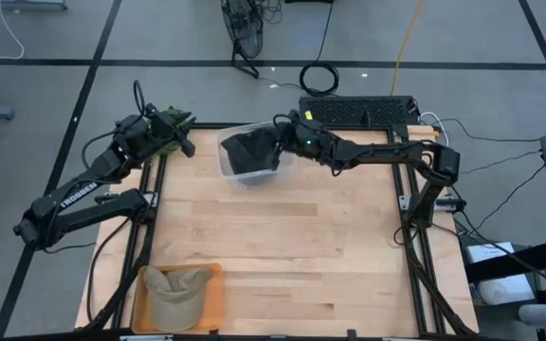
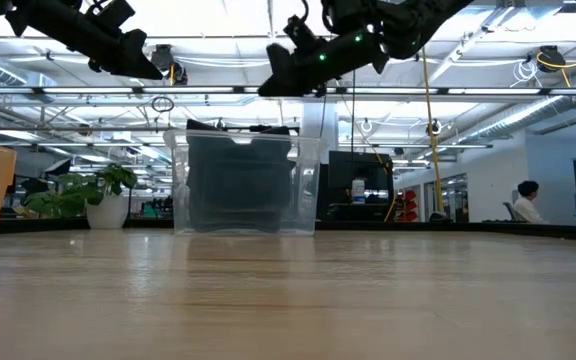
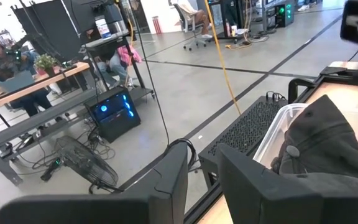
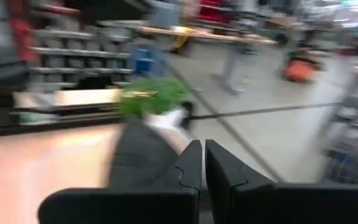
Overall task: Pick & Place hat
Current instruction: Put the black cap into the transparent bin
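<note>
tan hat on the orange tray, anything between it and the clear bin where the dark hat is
Nothing visible: bare table runs from the tan hat on its orange tray to the clear bin. The bin holds a dark hat, and the right gripper hangs above it.

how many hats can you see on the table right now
2. A dark hat lies in the clear bin at the table's far edge; a tan hat sits on the orange tray at the near-left corner. The bin may hide more.

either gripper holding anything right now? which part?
Nothing held. The right gripper is above the clear bin, jaws shut and empty; the dark hat lies in the bin. The left gripper is at the table's far-left edge, jaws nearly closed, empty. The tan hat lies untouched.
</note>
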You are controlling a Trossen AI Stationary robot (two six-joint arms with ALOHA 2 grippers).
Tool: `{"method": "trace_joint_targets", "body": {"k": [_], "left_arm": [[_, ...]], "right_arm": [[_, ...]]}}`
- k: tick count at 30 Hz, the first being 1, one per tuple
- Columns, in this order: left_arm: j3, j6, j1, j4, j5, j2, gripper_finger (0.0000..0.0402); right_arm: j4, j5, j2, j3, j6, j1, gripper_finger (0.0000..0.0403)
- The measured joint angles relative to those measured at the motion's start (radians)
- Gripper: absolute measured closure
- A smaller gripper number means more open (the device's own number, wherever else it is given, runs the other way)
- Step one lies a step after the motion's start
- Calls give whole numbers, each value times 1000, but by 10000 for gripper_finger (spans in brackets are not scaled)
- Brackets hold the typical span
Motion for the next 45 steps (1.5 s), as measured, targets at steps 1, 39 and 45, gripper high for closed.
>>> {"method": "trace_joint_targets", "body": {"k": [1, 39, 45], "left_arm": [[0, -1, 0, 0, 0, 0, 304], [0, -8, 0, 11, 87, 22, 304], [0, -36, -1, -2, 275, 77, 304]], "right_arm": [[2, 45, -1, 0, -13, -5, 402], [135, -84, 9, -229, 58, -17, 403], [146, -86, 4, -229, 58, -5, 403]]}}
